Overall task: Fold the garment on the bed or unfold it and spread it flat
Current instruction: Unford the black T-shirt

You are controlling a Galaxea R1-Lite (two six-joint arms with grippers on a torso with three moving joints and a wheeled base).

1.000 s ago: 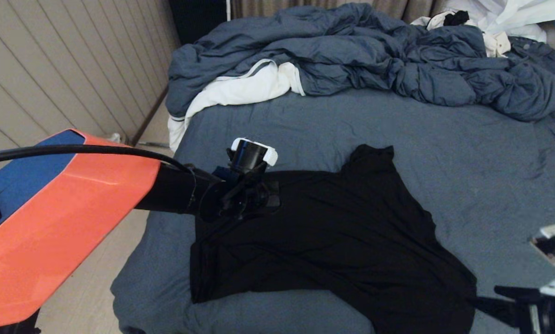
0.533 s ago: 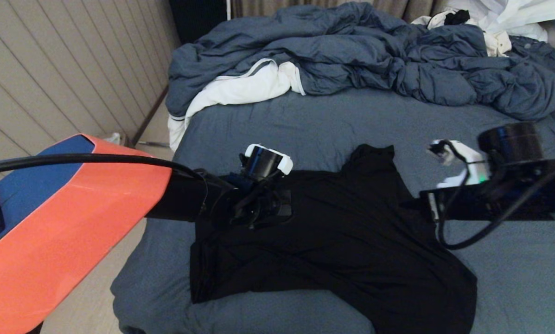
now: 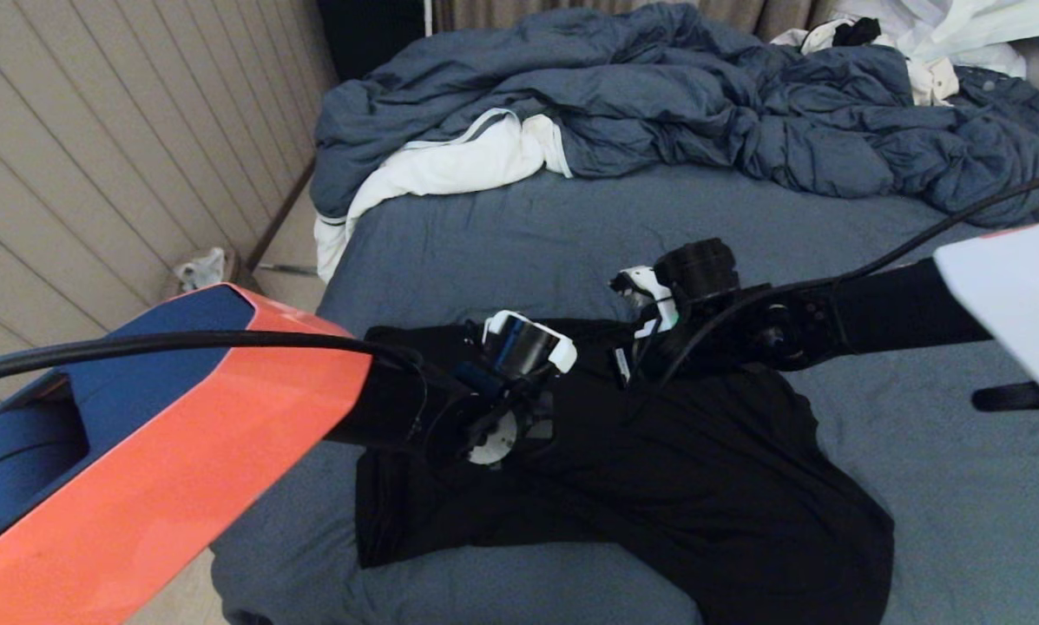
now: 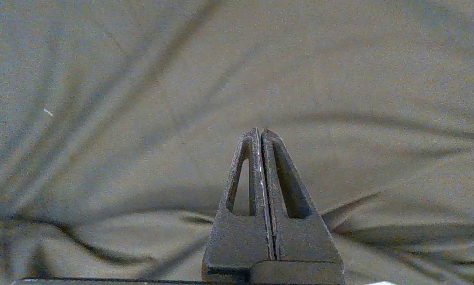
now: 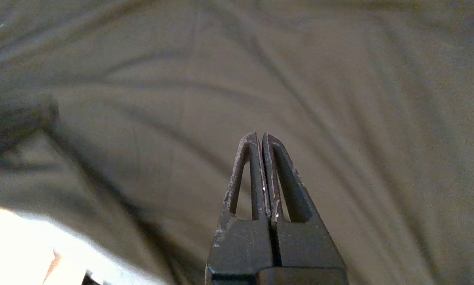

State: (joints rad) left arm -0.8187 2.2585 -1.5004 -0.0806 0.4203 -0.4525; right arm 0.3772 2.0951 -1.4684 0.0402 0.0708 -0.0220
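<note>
So the shirt (image 3: 658, 469) is lying near the front edge of the bed (image 3: 918, 286), mostly spread but wrinkled, with the bottom right part running out of the head view. Both arms are over its far half. The left tool (image 4: 259, 132) has its fingers pressed flat together with nothing between them, tip just over the creased black fabric. Same story for the right tool (image 5: 260, 136): closed tight, empty, hovering above folds of the shirt. In the head view the two wrists sit close to each other near the shirt's top edge, left one a bit nearer the camera.

My read: this looks like the smoothing or flattening bit rather than a grab, since neither tool holds cloth. Could also be a lineup before picking a fold edge. Either way the next move needs a choice: open up and pinch an edge or sleeve, or press down and sweep outward to push wrinkles out. Jersey this thin will probably bunch if dragged carelessly.

Compared to a second ago: the right arm was way off at the lower right corner, barely in view; now it reaches across onto the shirt. The far sleeve that stuck up toward the duvet (image 3: 658, 104) now sits hidden behind that arm. The left arm has crept a little toward the middle.
</note>
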